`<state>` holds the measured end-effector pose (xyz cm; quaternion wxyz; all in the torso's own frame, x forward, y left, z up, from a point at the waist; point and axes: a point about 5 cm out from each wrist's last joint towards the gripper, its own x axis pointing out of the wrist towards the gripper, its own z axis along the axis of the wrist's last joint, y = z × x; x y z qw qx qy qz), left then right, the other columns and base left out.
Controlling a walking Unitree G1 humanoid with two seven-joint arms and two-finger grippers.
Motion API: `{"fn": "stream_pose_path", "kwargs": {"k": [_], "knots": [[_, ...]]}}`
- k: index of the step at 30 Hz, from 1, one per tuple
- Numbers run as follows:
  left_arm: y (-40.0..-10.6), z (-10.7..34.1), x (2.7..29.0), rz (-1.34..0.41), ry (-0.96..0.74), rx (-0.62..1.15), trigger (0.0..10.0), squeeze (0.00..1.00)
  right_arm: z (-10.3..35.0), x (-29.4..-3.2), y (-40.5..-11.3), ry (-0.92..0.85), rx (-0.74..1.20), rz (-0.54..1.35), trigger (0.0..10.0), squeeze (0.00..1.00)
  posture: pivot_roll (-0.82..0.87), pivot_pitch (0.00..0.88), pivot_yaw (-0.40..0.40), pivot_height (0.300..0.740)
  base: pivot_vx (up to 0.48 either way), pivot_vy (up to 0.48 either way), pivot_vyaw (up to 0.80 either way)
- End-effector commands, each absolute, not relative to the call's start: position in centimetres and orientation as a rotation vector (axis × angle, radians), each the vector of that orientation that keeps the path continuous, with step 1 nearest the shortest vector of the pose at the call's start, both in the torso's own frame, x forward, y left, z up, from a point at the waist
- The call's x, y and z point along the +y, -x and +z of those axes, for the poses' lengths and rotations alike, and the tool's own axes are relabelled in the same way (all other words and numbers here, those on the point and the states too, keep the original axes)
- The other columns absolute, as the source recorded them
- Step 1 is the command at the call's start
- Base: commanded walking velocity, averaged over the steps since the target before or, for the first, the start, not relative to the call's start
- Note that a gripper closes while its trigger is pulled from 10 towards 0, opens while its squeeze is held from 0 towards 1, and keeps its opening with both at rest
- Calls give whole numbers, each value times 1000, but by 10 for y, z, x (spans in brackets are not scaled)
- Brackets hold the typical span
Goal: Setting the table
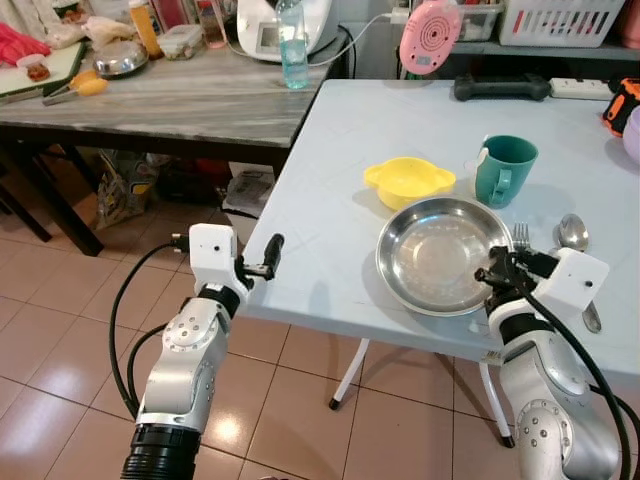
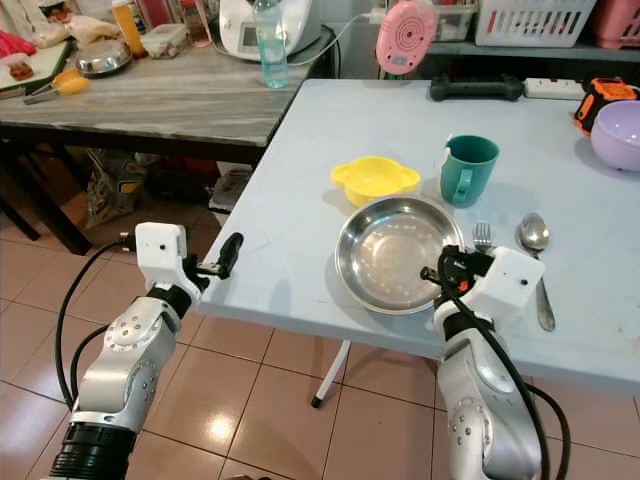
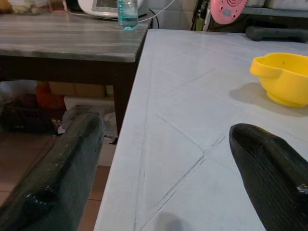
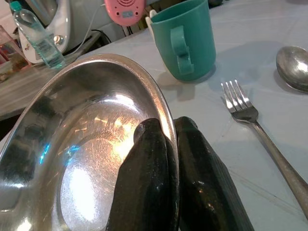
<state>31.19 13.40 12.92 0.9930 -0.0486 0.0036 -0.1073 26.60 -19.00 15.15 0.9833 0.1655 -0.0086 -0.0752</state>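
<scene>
1. Steel plate is held above the pale blue table near its front edge, and the right gripper pinches the plate's rim, one black finger inside the rim and one outside, pressed together on the metal.
2. The right wrist view shows this grip plainly; in the head views the same fingers are small and dark at the plate's near right edge, and the pinch is harder to read there.
3. A fork lies on the table just right of the plate, tines pointing away from the robot, and a spoon lies beside it, further right.
4. A green mug stands upright behind the plate, its handle turned towards the robot, and a yellow bowl sits to the mug's left, apart from the plate.
5. The left gripper hovers at the table's left front corner with its fingers spread wide and nothing between them.
6. The left wrist view looks along that gap over bare tabletop to the yellow bowl, which it shows from the side.
7. The head views take in more: a pink round device at the far edge of the table, a water bottle on the dark wooden table to the left, and a tiled floor below.
</scene>
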Motion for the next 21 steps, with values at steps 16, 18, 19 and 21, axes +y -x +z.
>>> {"fn": "stream_pose_path", "kwargs": {"k": [16,18,19,21], "knots": [[-315,130,136,-193,80,-7,10000,0,165,-188,-266,-290,-85,-138,10000,0,-105,45,87,740,0,472,0],[-315,130,135,-194,82,-8,10000,0,165,-188,-266,-289,-86,-139,10000,0,-104,45,87,740,0,480,0],[-316,130,135,-194,83,-8,10000,0,166,-188,-266,-287,-87,-140,10000,0,-104,45,87,740,0,480,0],[-316,130,135,-194,86,-10,10000,0,166,-188,-266,-285,-89,-142,10000,0,-104,43,87,740,0,480,0]]}}
